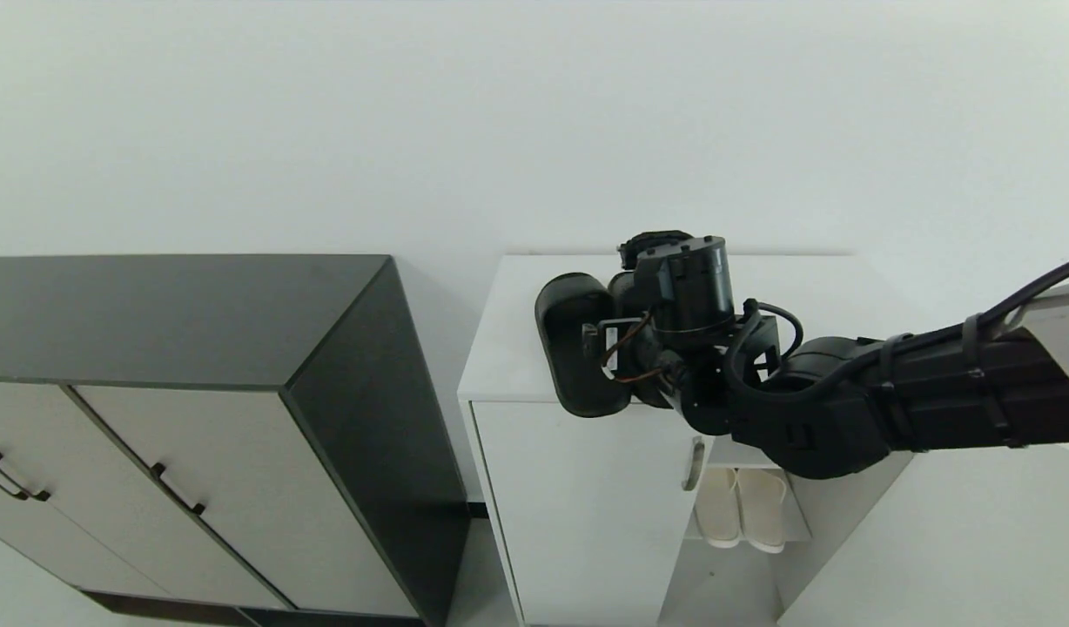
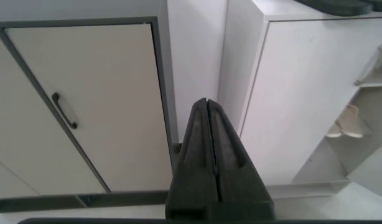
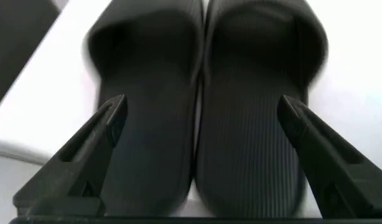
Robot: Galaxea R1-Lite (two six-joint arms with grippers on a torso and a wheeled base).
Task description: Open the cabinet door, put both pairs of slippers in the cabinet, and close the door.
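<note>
A pair of black slippers point(image 1: 578, 344) lies side by side on top of the white cabinet point(image 1: 508, 340). My right gripper point(image 3: 202, 106) is open just above the black slippers point(image 3: 200, 124), one finger over each shoe and neither touching. A pair of white slippers point(image 1: 748, 509) stands on a shelf inside the cabinet's open right half. The white slippers point(image 2: 346, 121) also appear past my left gripper point(image 2: 206, 106), which is shut and empty, low in front of the gap between the two cabinets.
A dark cabinet point(image 1: 238, 313) with pale doors and black handles point(image 1: 176, 489) stands left of the white one. The white cabinet's left door point(image 1: 587, 505) is closed, its handle point(image 1: 693, 463) at the edge. The right door point(image 1: 917, 540) is swung out.
</note>
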